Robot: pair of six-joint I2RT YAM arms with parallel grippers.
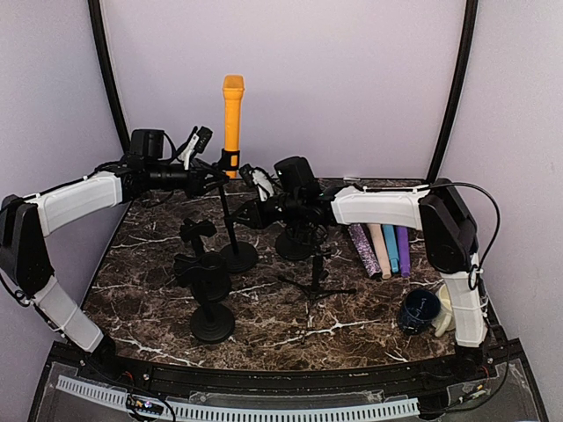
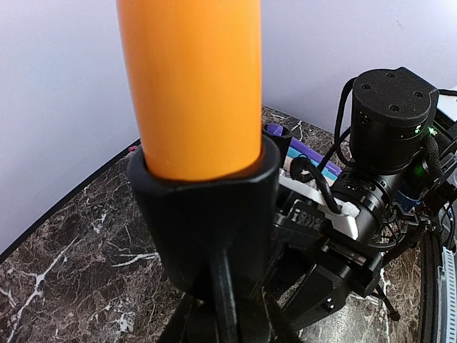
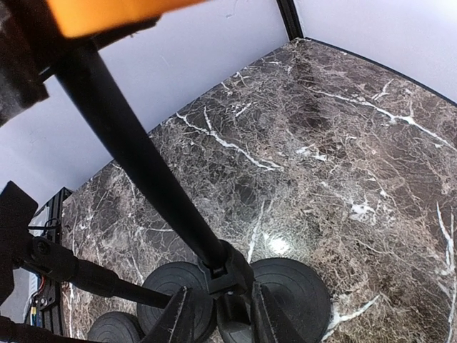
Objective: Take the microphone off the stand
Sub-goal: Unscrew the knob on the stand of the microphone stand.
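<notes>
Microphone [image 1: 232,105] stood upright in stand [image 1: 227,215] at rear centre of table [image 1: 369,321]. Other stands [image 1: 211,303] stood before it, tripod [image 1: 317,283] at their right. Markers [image 1: 383,249] lay far right, cup [image 1: 419,309] before them.

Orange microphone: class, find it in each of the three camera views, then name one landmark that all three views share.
Top external: the orange microphone stands upright at upper centre, on top of the stand.
Left wrist: the microphone fills the top centre, seated in the black clip.
Right wrist: only an orange sliver shows at the top left edge.
Shared landmark: the black stand pole beneath it.
</notes>
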